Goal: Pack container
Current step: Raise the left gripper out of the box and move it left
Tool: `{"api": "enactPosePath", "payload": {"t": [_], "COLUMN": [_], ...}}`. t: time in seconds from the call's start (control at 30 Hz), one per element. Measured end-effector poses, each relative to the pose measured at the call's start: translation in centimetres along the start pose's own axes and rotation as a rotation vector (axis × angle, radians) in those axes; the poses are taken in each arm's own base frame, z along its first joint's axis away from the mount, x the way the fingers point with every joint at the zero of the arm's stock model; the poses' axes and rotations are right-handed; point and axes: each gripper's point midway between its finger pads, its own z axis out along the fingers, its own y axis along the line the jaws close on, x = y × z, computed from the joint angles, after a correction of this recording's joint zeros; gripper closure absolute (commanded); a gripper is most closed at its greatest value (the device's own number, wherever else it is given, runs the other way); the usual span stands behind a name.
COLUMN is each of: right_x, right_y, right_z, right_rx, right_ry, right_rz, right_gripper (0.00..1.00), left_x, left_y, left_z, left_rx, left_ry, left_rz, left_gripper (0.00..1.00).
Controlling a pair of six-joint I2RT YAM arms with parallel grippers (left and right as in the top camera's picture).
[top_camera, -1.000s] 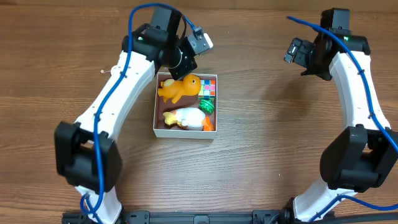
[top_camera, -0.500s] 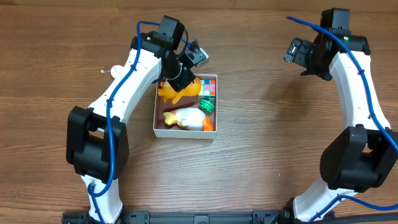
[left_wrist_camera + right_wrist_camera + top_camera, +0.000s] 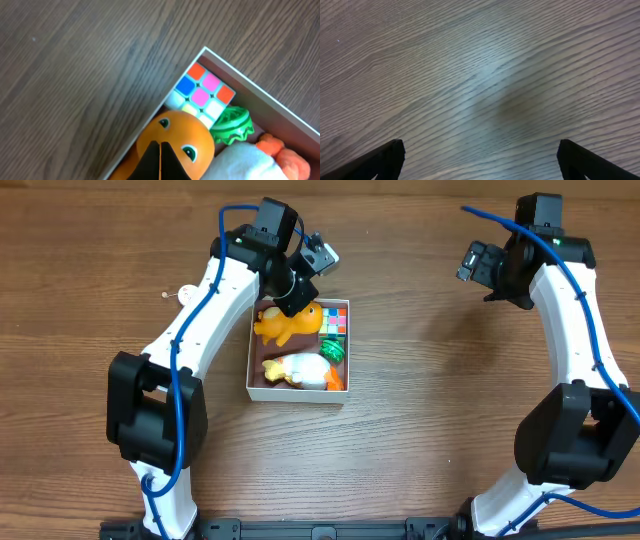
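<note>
Evidently finishing the packing, the left gripper [image 3: 160, 149], closed and empty, hovers over the orange toy [image 3: 175, 131] in the container [image 3: 296, 395], right gripper [image 3: 480, 150] open; next, likely lifting clear.

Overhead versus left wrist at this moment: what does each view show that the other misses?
Only overhead: the right gripper, far from the container, whose full outline shows. Only left wrist: the left gripper shut, tips meeting over the orange toy, its eyes visible. Both: container, orange toy, colour cube, green toy.
</note>
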Motion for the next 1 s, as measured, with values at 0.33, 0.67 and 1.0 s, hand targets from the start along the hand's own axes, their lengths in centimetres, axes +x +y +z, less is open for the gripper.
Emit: {"api": "enactPosePath", "payload": {"t": [0.33,0.67,1.0], "right_x": [0.0,0.0,0.0], "right_y": [0.0,0.0,0.0], "right_z": [0.0,0.0,0.0], "right_rx": [0.000,0.000,0.000], "right_ry": [0.000,0.000,0.000], "right_rz": [0.000,0.000,0.000], "right_gripper": [0.00,0.00,0.00], "left_x": [2.5,4.3,2.0], "left_y": [-1.0,-1.6,-0.8], "left_z": [1.2,2.2,1.1], "left_rx": [0.039,0.062,0.032], "left_ry": [0.072,0.114,0.060], "left_rz": [-0.040,-0.063,-0.047], "left_gripper": [0.96,0.96,0.96]}}
